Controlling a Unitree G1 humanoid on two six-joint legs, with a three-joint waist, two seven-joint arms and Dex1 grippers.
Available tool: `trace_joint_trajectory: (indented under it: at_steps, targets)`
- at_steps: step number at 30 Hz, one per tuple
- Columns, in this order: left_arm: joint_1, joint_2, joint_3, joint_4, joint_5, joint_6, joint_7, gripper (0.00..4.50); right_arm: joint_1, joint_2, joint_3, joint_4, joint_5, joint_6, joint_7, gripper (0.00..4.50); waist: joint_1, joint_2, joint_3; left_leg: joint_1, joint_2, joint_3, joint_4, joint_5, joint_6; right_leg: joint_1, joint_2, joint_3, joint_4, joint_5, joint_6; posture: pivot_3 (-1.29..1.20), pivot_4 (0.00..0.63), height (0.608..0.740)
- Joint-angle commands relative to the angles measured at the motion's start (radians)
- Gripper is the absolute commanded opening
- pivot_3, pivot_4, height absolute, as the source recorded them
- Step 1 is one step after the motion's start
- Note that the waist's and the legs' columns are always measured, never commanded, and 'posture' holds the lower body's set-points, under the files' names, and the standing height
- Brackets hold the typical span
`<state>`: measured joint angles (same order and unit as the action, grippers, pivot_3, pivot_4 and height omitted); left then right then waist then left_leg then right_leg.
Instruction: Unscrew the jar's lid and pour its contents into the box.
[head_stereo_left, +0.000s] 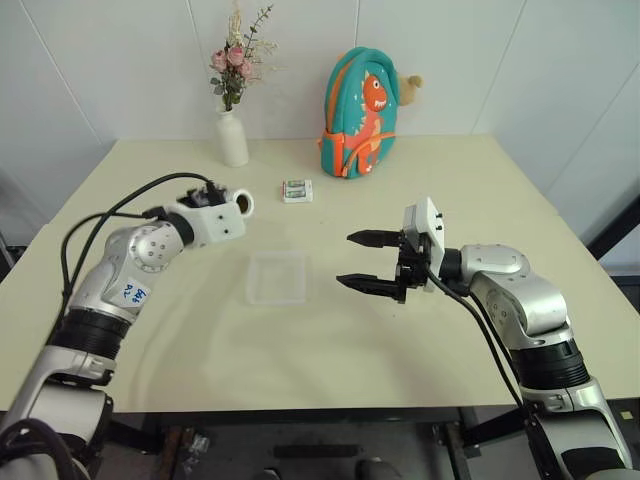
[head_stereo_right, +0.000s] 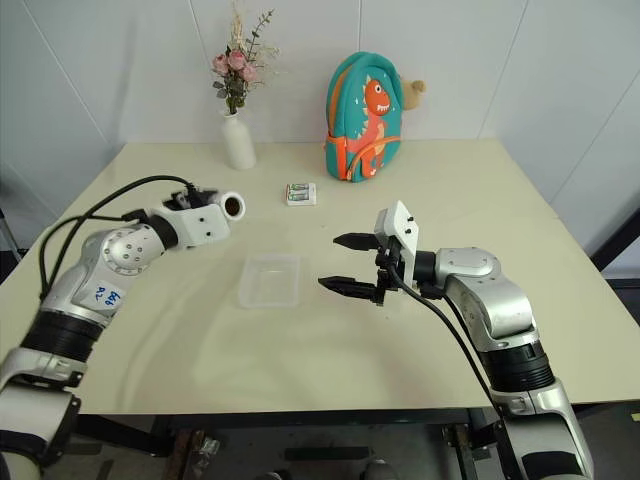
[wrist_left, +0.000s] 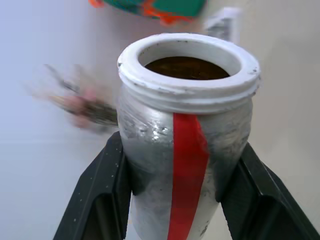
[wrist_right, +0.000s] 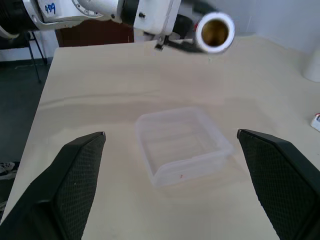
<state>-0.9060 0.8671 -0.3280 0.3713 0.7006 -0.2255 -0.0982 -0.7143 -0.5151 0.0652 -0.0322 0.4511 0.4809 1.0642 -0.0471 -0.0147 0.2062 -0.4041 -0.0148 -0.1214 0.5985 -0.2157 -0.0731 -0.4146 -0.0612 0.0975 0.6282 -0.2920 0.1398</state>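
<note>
My left gripper (wrist_left: 175, 200) clamps jar (wrist_left: 186, 125) mid-body; rigid, slick, light, mouth open. Right gripper (head_stereo_left: 372, 262) jaws wide, empty, beside box (head_stereo_left: 277, 276).

Two head views look down over the pale beige table (head_stereo_left: 420, 190); both wrist views, much closer, share the open-mouthed silvery-grey jar (wrist_left: 185, 135).

We see bright, even light with soft shadows under both arms on the table (head_stereo_left: 330, 360); behind the sharp jar (wrist_left: 185, 135) everything is smeared.
</note>
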Motion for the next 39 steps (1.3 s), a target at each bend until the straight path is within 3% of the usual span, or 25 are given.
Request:
trace_joint_trajectory:
  at_steps: [1, 4, 10, 15, 27, 31, 35, 37, 39]
  targets:
    - [-0.049, 0.040, -0.120, 0.007, 0.294, -0.119, 0.248, 1.97, 0.008, 0.014, -0.033, -0.028, 0.027, -0.003, -0.024, 4.45, 0.001, 0.000, 0.000, 0.000, 0.000, 0.000, 0.000, 0.000, 0.000, 0.000, 0.000, 0.000, 0.000, 0.000, 0.000, 0.00, 0.150, 0.740]
    - [-0.060, 0.049, -0.174, -0.011, 0.467, -0.119, 0.418, 1.97, 0.020, 0.019, -0.038, -0.040, 0.037, 0.005, -0.039, 4.45, 0.001, 0.000, 0.000, 0.000, 0.000, 0.000, 0.000, 0.000, 0.001, 0.000, 0.000, 0.000, 0.000, 0.000, 0.001, 0.00, 0.150, 0.740]
    - [-0.046, 0.005, -0.229, 0.079, 0.635, -0.018, 0.585, 1.97, 0.041, 0.037, -0.059, -0.068, 0.065, 0.024, -0.090, 4.45, -0.005, 0.000, 0.000, 0.000, -0.001, 0.000, 0.000, 0.001, 0.001, 0.000, 0.000, 0.000, 0.002, 0.000, 0.001, 0.00, 0.150, 0.740]
    - [-0.054, -0.014, -0.221, 0.083, 0.649, -0.004, 0.668, 1.97, 0.063, 0.040, -0.069, -0.094, 0.084, 0.037, -0.115, 4.45, -0.005, 0.000, 0.000, 0.000, -0.001, 0.000, 0.001, 0.001, 0.002, -0.001, 0.000, 0.000, 0.005, 0.000, 0.001, 0.00, 0.150, 0.740]
    - [-0.051, 0.022, -0.185, 0.032, 0.631, 0.003, 0.641, 1.97, 0.053, 0.052, -0.062, -0.072, 0.098, 0.025, -0.118, 4.45, -0.007, 0.000, 0.000, 0.000, -0.002, 0.000, 0.002, 0.001, 0.002, -0.001, 0.000, 0.000, 0.007, 0.000, 0.001, 0.00, 0.150, 0.740]
    - [-0.033, 0.066, -0.173, 0.034, 0.542, -0.125, 0.601, 1.97, 0.053, 0.051, -0.061, -0.071, 0.097, 0.024, -0.116, 4.45, -0.009, 0.000, 0.000, 0.000, -0.001, -0.001, 0.003, 0.002, 0.002, -0.001, 0.000, 0.000, 0.008, 0.000, 0.001, 0.00, 0.150, 0.740]
    - [0.083, -0.012, 0.008, 0.088, -0.023, -0.206, 0.186, 1.97, 0.059, 0.046, -0.058, -0.076, 0.096, 0.028, -0.111, 4.45, -0.007, 0.000, 0.000, 0.001, -0.001, 0.000, 0.003, 0.002, 0.002, -0.001, -0.001, 0.000, 0.009, 0.000, 0.001, 0.00, 0.150, 0.740]
    - [0.127, -0.091, 0.160, 0.070, -0.314, -0.035, -0.030, 1.97, 0.063, 0.042, -0.057, -0.081, 0.096, 0.031, -0.110, 4.45, -0.006, 0.000, 0.000, 0.000, -0.001, 0.000, 0.004, 0.002, 0.002, -0.001, 0.000, 0.000, 0.009, 0.000, 0.001, 0.00, 0.150, 0.740]
    - [0.113, -0.167, 0.329, 0.083, -0.543, 0.187, -0.140, 1.97, 0.069, 0.037, -0.054, -0.089, 0.096, 0.033, -0.108, 4.45, -0.005, -0.001, 0.001, -0.001, -0.001, -0.001, 0.006, 0.002, 0.002, -0.001, 0.000, -0.001, 0.010, 0.000, 0.001, 0.00, 0.150, 0.740]
